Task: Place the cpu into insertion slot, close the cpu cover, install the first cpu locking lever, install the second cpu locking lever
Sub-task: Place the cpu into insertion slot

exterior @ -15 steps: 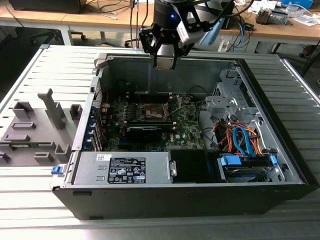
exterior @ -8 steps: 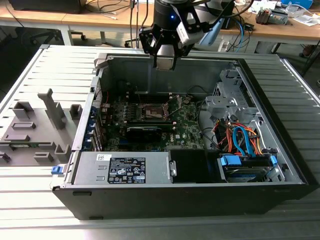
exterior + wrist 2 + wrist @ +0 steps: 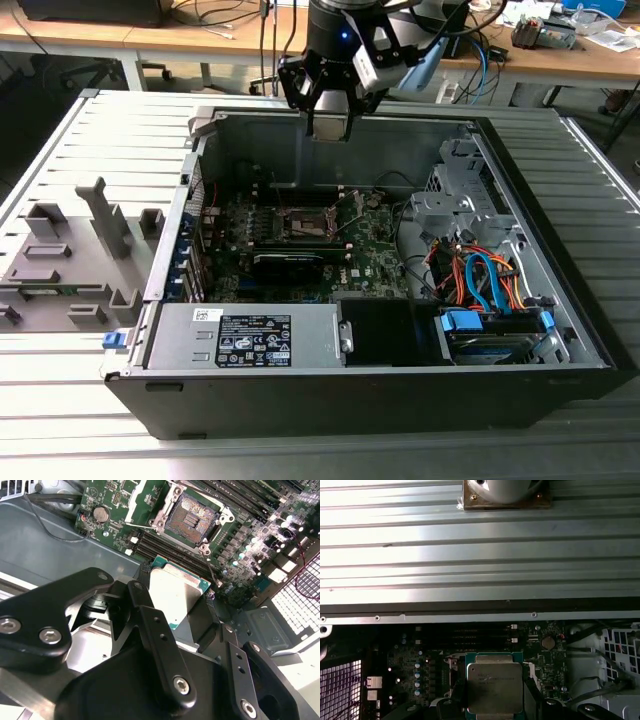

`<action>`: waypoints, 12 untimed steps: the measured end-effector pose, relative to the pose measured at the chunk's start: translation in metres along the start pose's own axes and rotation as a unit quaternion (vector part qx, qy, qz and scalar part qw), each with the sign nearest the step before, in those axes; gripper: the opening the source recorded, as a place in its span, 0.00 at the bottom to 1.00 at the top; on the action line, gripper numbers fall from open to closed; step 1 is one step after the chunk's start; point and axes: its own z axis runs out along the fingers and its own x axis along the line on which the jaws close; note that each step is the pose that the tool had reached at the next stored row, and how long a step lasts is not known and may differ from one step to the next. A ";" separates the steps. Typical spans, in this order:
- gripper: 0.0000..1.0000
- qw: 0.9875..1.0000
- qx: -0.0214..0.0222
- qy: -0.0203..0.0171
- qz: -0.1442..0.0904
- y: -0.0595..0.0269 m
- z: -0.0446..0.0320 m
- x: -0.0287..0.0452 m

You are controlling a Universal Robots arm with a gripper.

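Observation:
My gripper [image 3: 330, 125] hangs over the back wall of the open computer case [image 3: 200, 130], well above the motherboard. It is shut on the cpu [image 3: 175, 597], a flat square chip with a silvery top and green edge, held level between the black fingers [image 3: 150, 615]. In the first wrist view the cpu [image 3: 495, 687] hides the board directly under it. The insertion slot [image 3: 192, 517] lies uncovered, a dark square socket in a metal rim, apart from the chip and below it. In the exterior view the slot [image 3: 305, 225] sits mid-board. The cpu cover [image 3: 142, 500] stands raised at the socket's side.
Black memory slots [image 3: 170, 550] run beside the socket. A black card [image 3: 290, 262] lies just in front of the slot. The power supply [image 3: 250, 335] fills the case's front, and a drive cage with orange and blue cables [image 3: 480, 280] is at the exterior view's right. Grey fixtures [image 3: 70, 260] stand outside on the left.

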 end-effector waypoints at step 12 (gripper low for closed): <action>0.54 1.000 0.000 0.000 0.000 -0.0014 0.0047 -0.0001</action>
